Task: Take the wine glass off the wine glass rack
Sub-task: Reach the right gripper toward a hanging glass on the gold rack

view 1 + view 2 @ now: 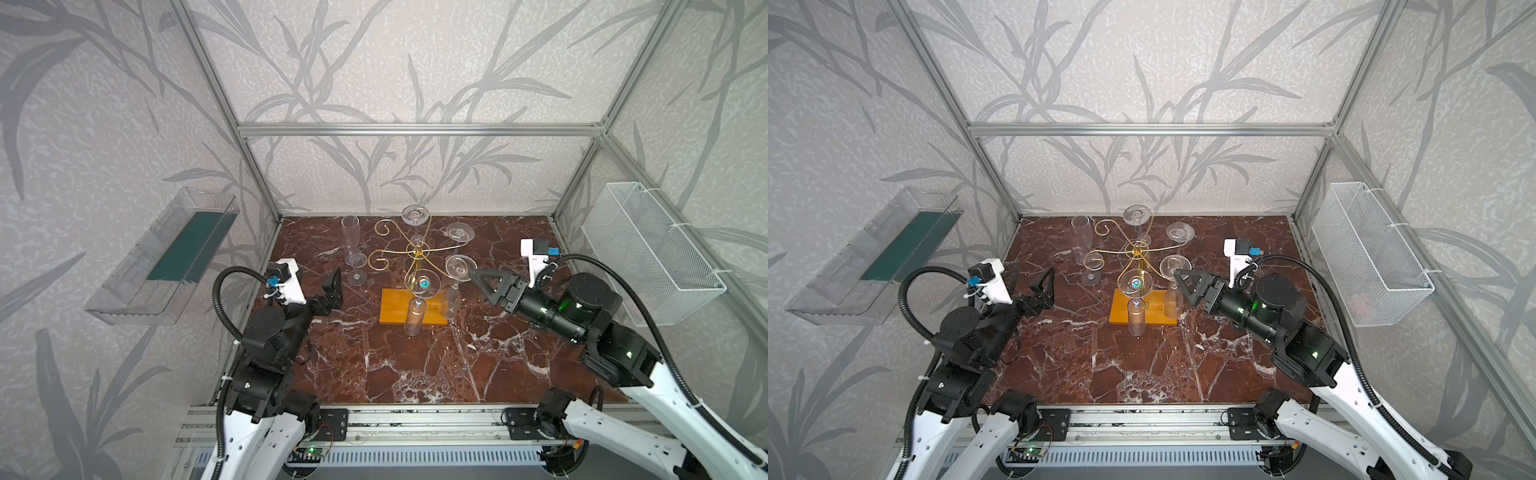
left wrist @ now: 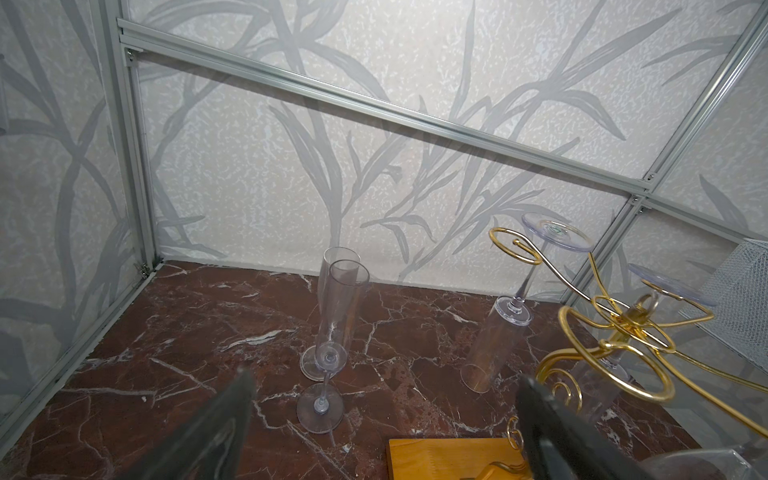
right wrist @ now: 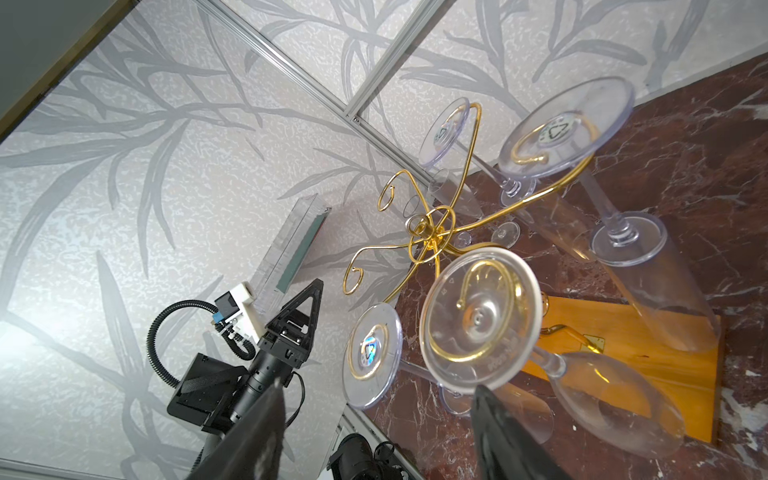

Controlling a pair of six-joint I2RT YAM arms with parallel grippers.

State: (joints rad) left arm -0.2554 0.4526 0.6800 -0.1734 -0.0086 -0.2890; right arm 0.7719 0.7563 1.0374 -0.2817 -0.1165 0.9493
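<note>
The wine glass rack (image 1: 417, 250), gold wire on an orange wooden base (image 1: 395, 305), stands mid-table in both top views. Several clear glasses hang upside down from its curled arms. My right gripper (image 1: 478, 276) is level with the round foot of the nearest hanging wine glass (image 1: 457, 264), at its right side. In the right wrist view that foot (image 3: 478, 320) sits just past one fingertip (image 3: 488, 399), and the jaws stand apart with nothing between them. My left gripper (image 1: 334, 286) is open, left of the rack (image 2: 623, 328) and away from any glass.
Two tall flutes (image 1: 353, 249) stand upright on the marble table (image 1: 415, 365) left of the rack. A clear bin (image 1: 166, 257) hangs on the left wall. On the right wall is a white mesh basket (image 1: 652, 249). Aluminium frame posts stand at the back corners.
</note>
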